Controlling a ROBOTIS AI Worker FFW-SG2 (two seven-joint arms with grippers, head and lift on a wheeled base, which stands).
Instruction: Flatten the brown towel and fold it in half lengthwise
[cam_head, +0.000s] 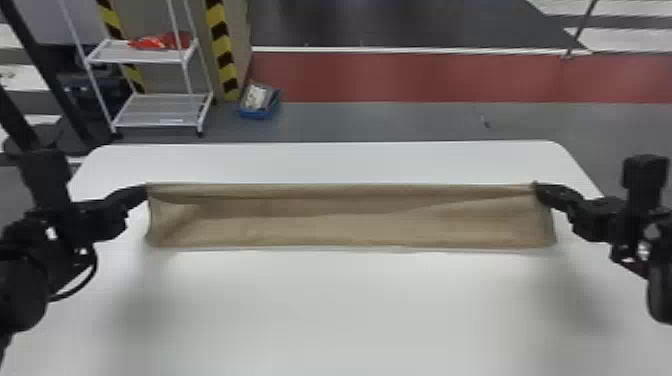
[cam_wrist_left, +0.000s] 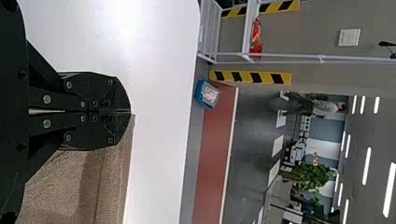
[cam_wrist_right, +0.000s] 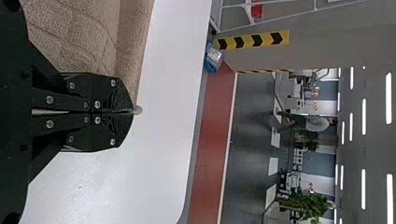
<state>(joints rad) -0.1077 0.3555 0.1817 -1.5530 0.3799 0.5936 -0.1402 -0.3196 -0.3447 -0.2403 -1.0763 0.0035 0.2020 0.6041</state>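
Note:
In the head view the brown towel (cam_head: 350, 220) stretches as a long, narrow band across the white table, its far edge taut between both grippers. My left gripper (cam_head: 146, 192) holds the far left corner; my right gripper (cam_head: 537, 188) has the far right corner. The left wrist view shows the left gripper (cam_wrist_left: 130, 112) shut at the edge of the towel (cam_wrist_left: 84, 186). In the right wrist view, the right gripper (cam_wrist_right: 132, 112) is shut too, a bit of cloth poking out at its tips beside the towel (cam_wrist_right: 84, 37).
The white table (cam_head: 350, 310) reaches past the towel on all sides, with rounded far corners. Beyond it on the floor stand a white wire shelf (cam_head: 160, 110) and a blue bin (cam_head: 259, 102) at the back left.

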